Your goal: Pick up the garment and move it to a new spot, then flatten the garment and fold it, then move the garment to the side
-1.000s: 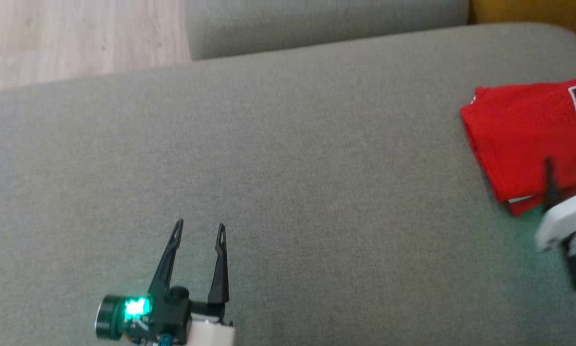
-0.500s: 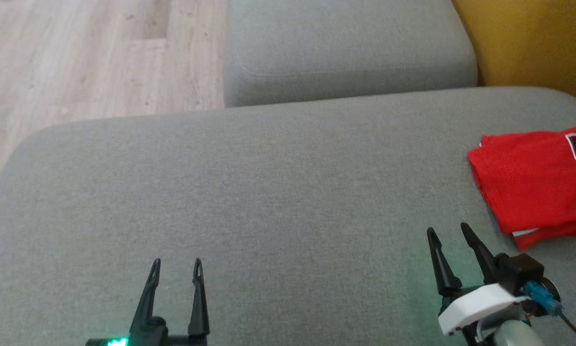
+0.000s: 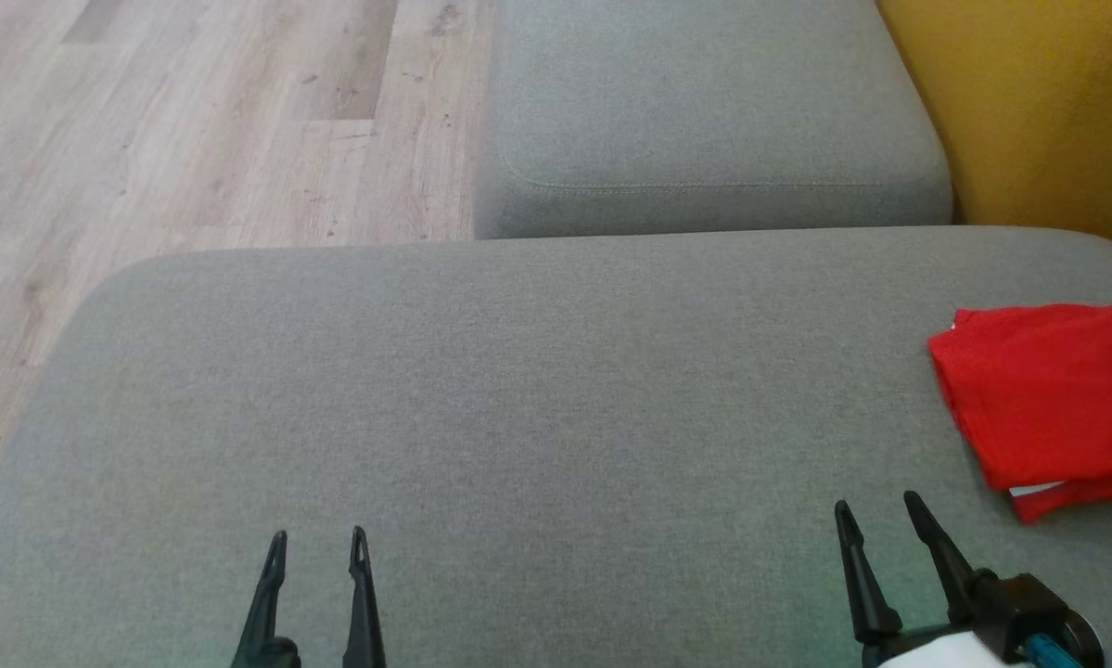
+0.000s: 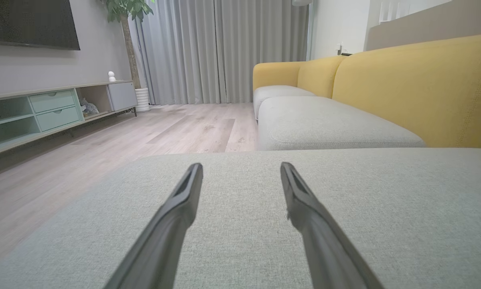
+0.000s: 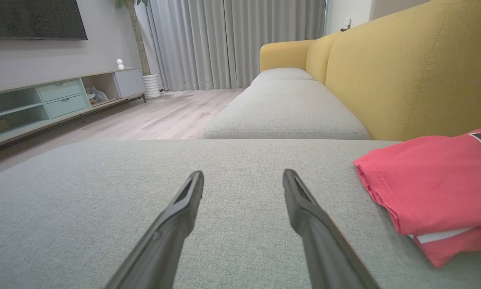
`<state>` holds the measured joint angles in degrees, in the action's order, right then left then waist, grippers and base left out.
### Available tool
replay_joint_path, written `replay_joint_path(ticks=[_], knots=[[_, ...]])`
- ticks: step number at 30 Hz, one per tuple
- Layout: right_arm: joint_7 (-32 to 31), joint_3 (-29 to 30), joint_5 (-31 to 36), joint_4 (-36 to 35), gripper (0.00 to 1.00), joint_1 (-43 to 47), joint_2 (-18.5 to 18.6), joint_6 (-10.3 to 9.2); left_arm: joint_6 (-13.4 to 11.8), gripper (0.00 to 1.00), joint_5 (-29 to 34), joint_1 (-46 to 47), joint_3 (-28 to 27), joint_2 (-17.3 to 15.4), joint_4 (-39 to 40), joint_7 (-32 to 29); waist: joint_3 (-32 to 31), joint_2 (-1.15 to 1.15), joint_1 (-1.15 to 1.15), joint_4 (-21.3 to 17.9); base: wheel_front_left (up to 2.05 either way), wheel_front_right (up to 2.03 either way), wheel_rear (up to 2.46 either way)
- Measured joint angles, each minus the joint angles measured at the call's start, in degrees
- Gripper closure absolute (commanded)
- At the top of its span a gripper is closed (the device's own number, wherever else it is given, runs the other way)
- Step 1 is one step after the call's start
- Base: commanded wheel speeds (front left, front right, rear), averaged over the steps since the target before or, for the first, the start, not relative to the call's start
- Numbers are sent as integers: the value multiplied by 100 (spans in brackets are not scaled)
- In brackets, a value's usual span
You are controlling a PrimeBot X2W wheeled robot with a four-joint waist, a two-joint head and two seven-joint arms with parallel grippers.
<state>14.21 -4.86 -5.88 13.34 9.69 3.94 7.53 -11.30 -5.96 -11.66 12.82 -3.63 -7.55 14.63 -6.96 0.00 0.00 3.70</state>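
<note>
- Grey woven sofa seat [image 3: 518,390] spread broad under and ahead of both sets of jaws. It was bare between them, so nothing blocked a reach across it.
- Yellow backrest [image 3: 1028,111] rose ahead and to the right of the right jaws, just behind the garment. I judged it would hem in any approach from that side.
- Pale wood floor [image 3: 194,121] lay past the seat's edge, ahead and left of the left jaws.
- One more grey cushion [image 3: 704,111] sat well ahead of the jaws, apart from the work.
- Red garment [image 3: 1047,399] lay folded in layers on the seat, a white edge showing at its near corner. It was right of and slightly ahead of the right jaws, near but not touching.
  - It looked light, soft and limp, and the layers would likely slide apart.
  - A pinch across the whole near folded edge seemed safest.
- Dark-fingered right gripper [image 3: 876,501] and left gripper [image 3: 319,534] sat low over the seat, jaws apart, holding nothing.
</note>
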Motion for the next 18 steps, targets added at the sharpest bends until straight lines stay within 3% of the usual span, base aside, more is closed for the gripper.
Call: replay_joint_path(ticks=[9,10,18], knots=[[-2,42,-3,14,0,41,-100,0,73,0,153,-37,1,20,-27,-1,-15,0,1,-27,0,0,0],[-2,42,-3,14,100,41,-100,0,73,100,153,-37,1,20,-27,-1,-15,0,1,-27,0,0,0],[-62,14,-226,489,100,274,-113,0,81,100,-89,-280,14,22,-471,-45,10,0,1,-40,0,0,0]])
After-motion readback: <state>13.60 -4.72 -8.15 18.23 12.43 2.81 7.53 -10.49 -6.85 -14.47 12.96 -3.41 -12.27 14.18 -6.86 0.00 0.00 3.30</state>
